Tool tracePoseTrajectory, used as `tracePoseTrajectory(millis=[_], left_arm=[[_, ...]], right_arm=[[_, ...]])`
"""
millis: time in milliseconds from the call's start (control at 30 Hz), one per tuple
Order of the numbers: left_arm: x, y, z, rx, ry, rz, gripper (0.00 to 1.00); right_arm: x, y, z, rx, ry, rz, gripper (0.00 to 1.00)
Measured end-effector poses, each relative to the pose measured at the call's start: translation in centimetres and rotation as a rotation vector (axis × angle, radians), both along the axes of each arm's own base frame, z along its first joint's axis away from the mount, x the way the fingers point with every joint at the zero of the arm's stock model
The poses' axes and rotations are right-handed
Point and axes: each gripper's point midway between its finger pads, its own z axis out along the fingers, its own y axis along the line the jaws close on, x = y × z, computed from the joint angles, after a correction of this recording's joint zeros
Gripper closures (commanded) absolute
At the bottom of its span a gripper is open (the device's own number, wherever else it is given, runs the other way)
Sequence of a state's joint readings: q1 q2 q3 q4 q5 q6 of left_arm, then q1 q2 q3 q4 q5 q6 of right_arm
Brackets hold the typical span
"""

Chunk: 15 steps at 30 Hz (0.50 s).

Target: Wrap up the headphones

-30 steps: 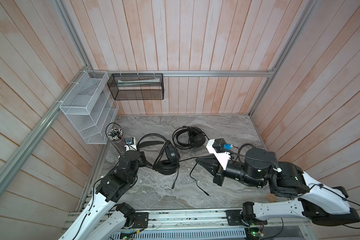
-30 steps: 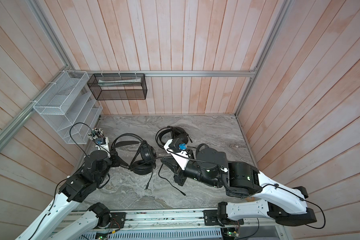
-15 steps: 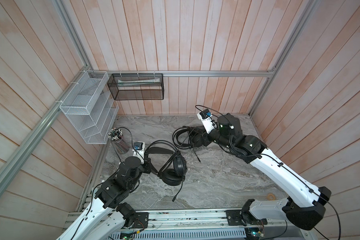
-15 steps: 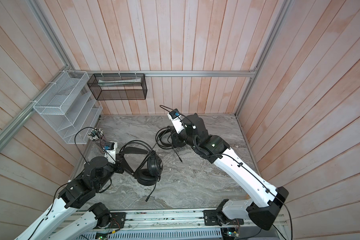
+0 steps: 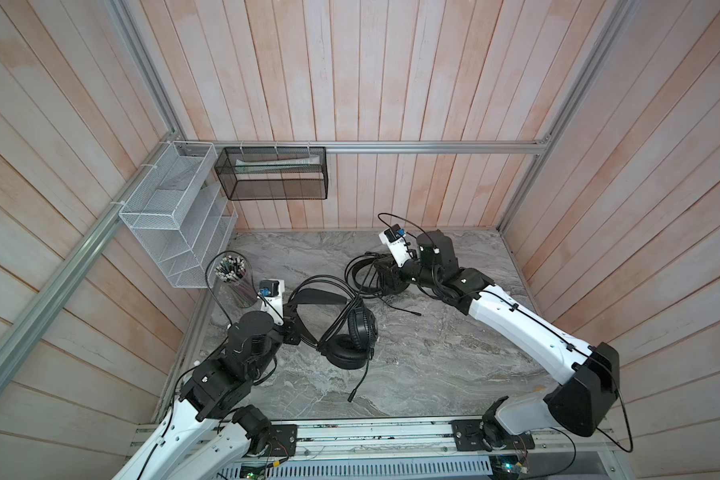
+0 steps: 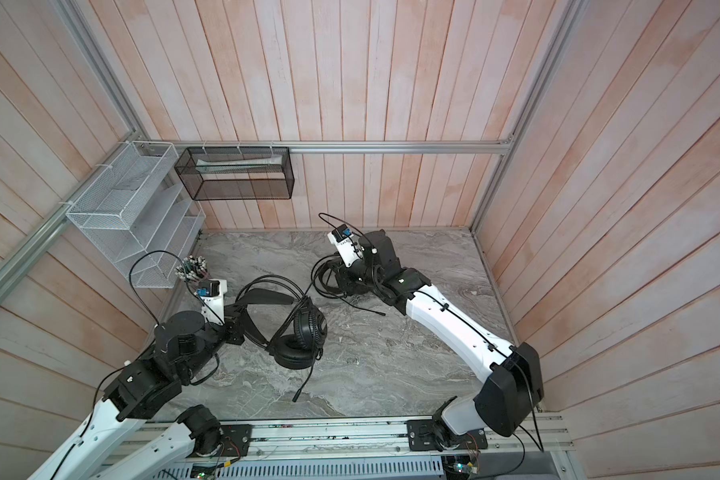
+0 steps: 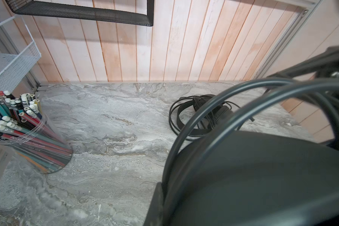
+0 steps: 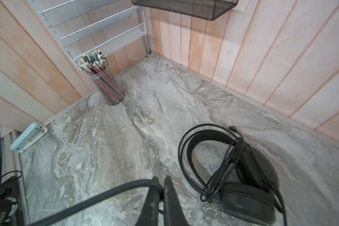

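One black headset [image 5: 352,336] [image 6: 300,336] hangs tilted just above the marble table at left. My left gripper [image 5: 294,328] [image 6: 235,326] is shut on its headband [image 7: 262,176], which hides the jaws in the left wrist view. Its thin cable [image 5: 360,291] climbs toward the back, where my right gripper [image 5: 381,286] [image 8: 161,184] is starting to open round the cable [image 8: 106,195]. Well below that gripper, the second headset [image 5: 360,270] [image 8: 243,176] [image 7: 200,115] lies flat with its cable looped round it.
A clear cup of pencils [image 5: 233,278] [image 8: 104,82] stands at the back left by the white mesh rack [image 5: 171,220]. A black mesh basket [image 5: 275,174] hangs on the back wall. A loose cable end [image 5: 417,313] hangs in the air [image 5: 433,365] mid-right.
My right arm has swung from the front middle to the back, above the wrapped headset. The left gripper has carried its headset a little toward the middle.
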<state>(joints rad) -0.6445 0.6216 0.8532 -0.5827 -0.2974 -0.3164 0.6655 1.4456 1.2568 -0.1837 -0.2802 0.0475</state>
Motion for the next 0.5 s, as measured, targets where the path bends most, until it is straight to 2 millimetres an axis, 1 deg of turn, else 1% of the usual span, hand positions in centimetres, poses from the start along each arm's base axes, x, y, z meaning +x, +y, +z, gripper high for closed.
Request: tracePoseTrajectory(millis=[167, 233, 300, 333, 367, 500], left_arm=[[-0.8, -0.5, 3.9, -0.17, -0.018, -0.017, 1.0], [-1.1, -0.8, 5.4, -0.238, -0.02, -0.028, 1.0], [-1.3, -1.0, 6.5, -0.288, -0.018, -0.032, 1.0], [-1.3, -1.1, 7.1, -0.317, -0.015, -0.035, 1.0], [-1.3, -1.3, 7.7, -0.343, -0.013, -0.037, 1.0], [-1.3, -1.6, 9.7, -0.439, -0.002, -0.036, 1.0]], right_arm=[[-1.8, 0.6, -3.3, 0.066, 0.05, 0.082, 0.74], [-2.6, 0.7, -4.3, 0.091, 0.068, 0.114, 0.67], [-3.4, 0.8, -4.9, 0.112, 0.075, 0.141, 0.64], [-3.7, 0.8, -5.0, 0.124, 0.071, 0.154, 0.59], [-4.1, 0.8, -5.1, 0.138, 0.073, 0.162, 0.57], [-5.8, 0.5, -5.2, 0.205, 0.061, 0.211, 0.52]])
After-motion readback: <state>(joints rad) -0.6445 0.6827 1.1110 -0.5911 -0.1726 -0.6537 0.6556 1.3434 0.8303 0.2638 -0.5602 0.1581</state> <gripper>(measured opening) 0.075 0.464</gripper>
